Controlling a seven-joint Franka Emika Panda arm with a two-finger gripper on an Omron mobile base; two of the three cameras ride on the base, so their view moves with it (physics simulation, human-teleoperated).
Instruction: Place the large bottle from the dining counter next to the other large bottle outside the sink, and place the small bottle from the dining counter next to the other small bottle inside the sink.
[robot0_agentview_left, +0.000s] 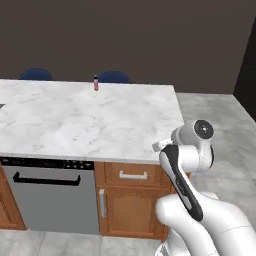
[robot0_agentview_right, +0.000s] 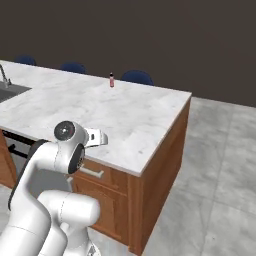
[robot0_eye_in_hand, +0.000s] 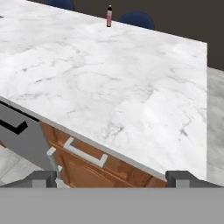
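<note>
A small bottle (robot0_agentview_left: 96, 83) (robot0_agentview_right: 111, 80) (robot0_eye_in_hand: 109, 16) with a pink-red body and a dark top stands upright at the far edge of the dining counter (robot0_agentview_left: 90, 120) (robot0_agentview_right: 115, 115) (robot0_eye_in_hand: 113, 78). My gripper (robot0_eye_in_hand: 113, 177) hovers in front of the counter's near edge, far from that bottle. It is open, its two fingertips (robot0_eye_in_hand: 43, 178) stand wide apart and nothing is between them. The sink (robot0_agentview_right: 11, 92) with its chrome faucet (robot0_agentview_right: 4, 75) lies at the counter's left end. Both large bottles and the other small bottle are out of view.
Under the counter's near edge sit a grey dishwasher (robot0_agentview_left: 47, 200), a wooden drawer (robot0_agentview_left: 132, 175) (robot0_eye_in_hand: 85, 153) and a cabinet door. Blue chairs (robot0_agentview_left: 114, 76) (robot0_agentview_right: 136, 76) stand behind the far edge. Grey tiled floor (robot0_agentview_right: 220, 190) stretches right of the counter.
</note>
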